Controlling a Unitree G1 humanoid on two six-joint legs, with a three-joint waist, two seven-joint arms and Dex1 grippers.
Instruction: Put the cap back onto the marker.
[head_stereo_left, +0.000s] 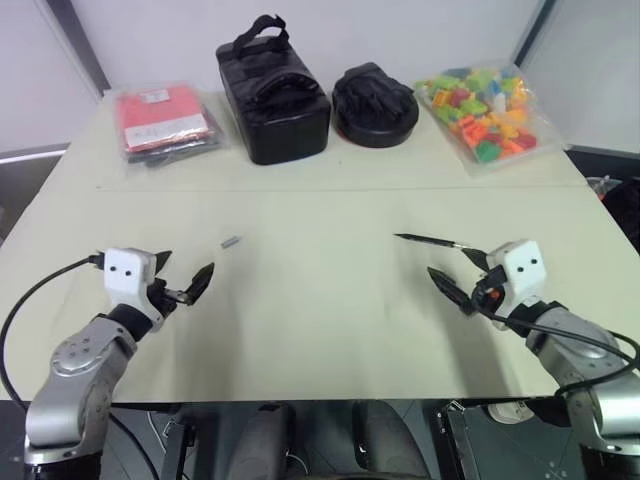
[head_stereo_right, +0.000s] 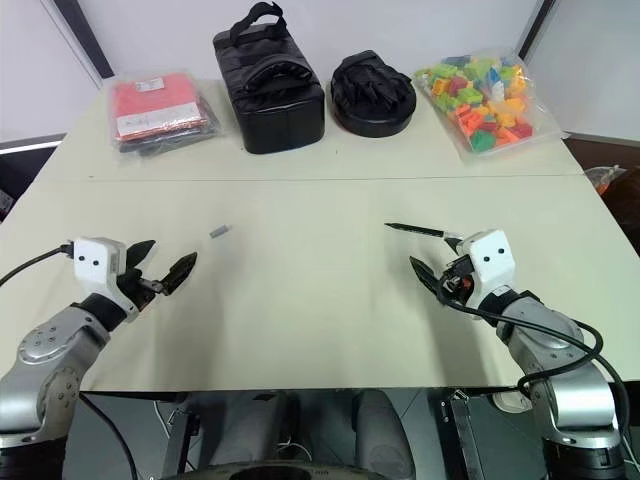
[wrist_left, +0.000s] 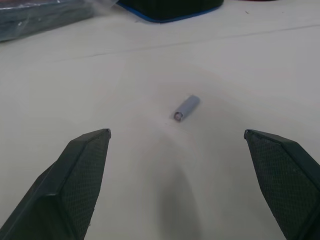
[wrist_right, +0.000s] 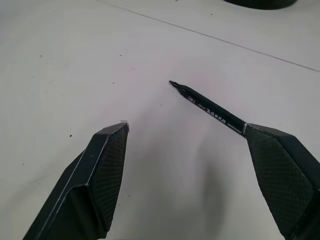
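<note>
Left end effector (head_stereo_left: 186, 271) near cap (head_stereo_left: 231, 242)

A: The marker (wrist_right: 210, 111): its back end slips behind the right gripper's finger (wrist_right: 282, 175), so its full length can't be seen.

B: And the cap (wrist_left: 186, 107)?

A: Small, but its open end can be seen. The black case (wrist_left: 170, 9) is cut off at the frame's edge.

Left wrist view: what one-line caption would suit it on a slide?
Open left gripper hovering over the table, its jaws spread wide either side of the small grey cap lying loose ahead.
</note>
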